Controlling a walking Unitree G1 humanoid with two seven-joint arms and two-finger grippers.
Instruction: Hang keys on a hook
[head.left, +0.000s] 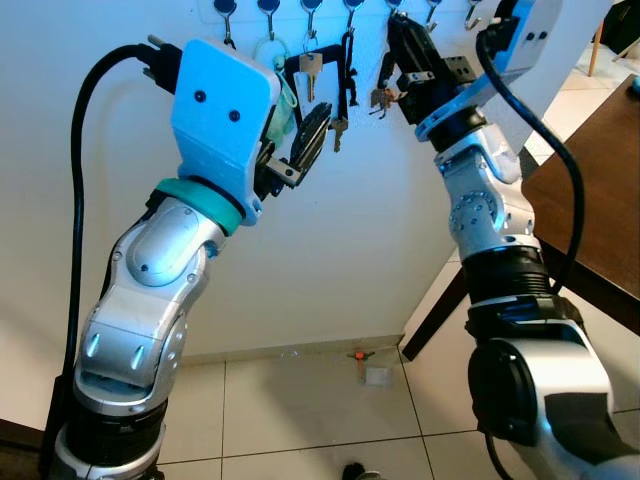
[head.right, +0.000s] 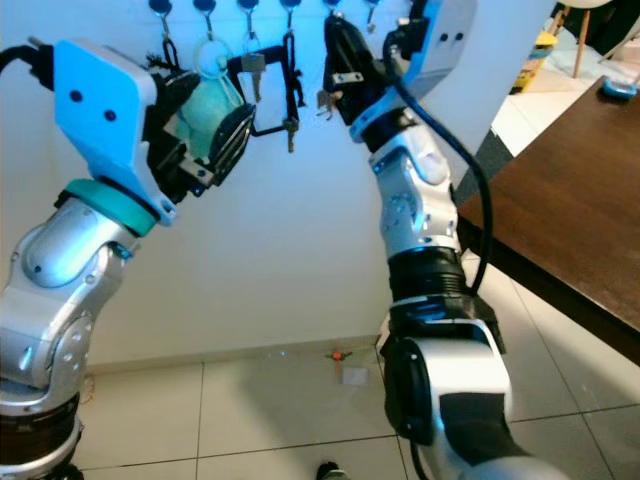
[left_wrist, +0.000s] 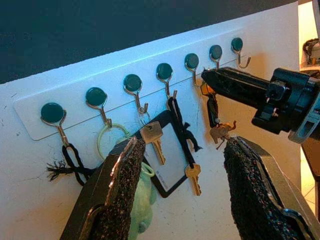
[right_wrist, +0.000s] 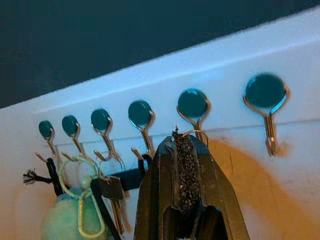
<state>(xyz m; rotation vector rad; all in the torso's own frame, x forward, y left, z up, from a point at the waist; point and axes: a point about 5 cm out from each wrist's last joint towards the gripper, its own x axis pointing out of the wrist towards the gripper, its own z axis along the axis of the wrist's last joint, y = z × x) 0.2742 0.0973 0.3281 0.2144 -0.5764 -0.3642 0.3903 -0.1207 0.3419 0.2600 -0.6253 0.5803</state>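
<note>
Up at the hook rail (left_wrist: 125, 100) my right gripper (left_wrist: 215, 80) has its jaws clamped on the ring of the keys (left_wrist: 220, 132), which dangle straight down just beside the 5th hook (left_wrist: 192, 65), while my left gripper (left_wrist: 180, 200), jaws apart, hovers farther back.

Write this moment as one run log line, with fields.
right gripper: shut on key ring, at hook | left gripper: open, idle | keys: dangling

Small keys (left_wrist: 219, 131) dangle by their ring at a wall hook (left_wrist: 192, 65).
</note>
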